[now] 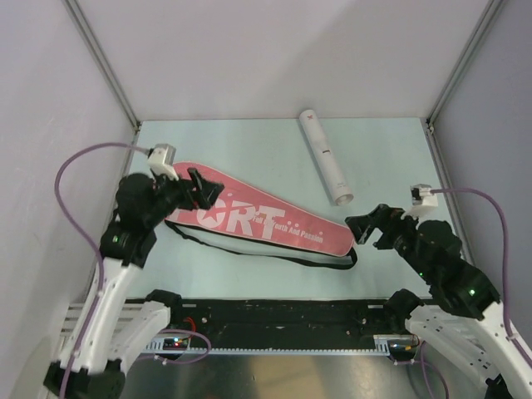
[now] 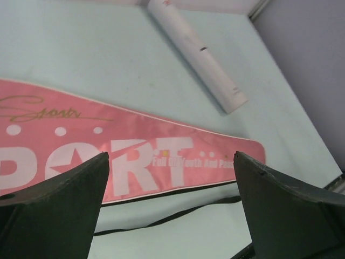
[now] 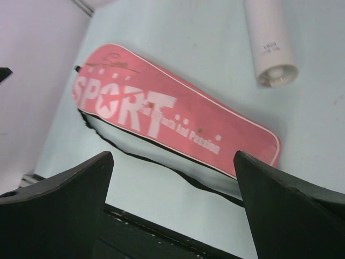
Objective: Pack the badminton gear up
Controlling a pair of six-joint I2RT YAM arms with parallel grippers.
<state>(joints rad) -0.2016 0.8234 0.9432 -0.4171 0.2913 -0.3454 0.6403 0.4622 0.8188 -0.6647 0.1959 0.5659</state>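
Pink racket-shaped bag lettered "SPORT" lies flat across the tabletop, black strap along its near side. Left gripper and right gripper gape empty.

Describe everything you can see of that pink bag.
The pink bag is racket-shaped, wide toward the left arm and narrowing toward the right arm. It looks like smooth fabric with white piping and big white "SPORT" lettering with a star. A thin black strap trails loose along its near edge. It lies flat and slanted on the pale table, apart from the white tube. The open left gripper is above its wide end, gripping nothing.
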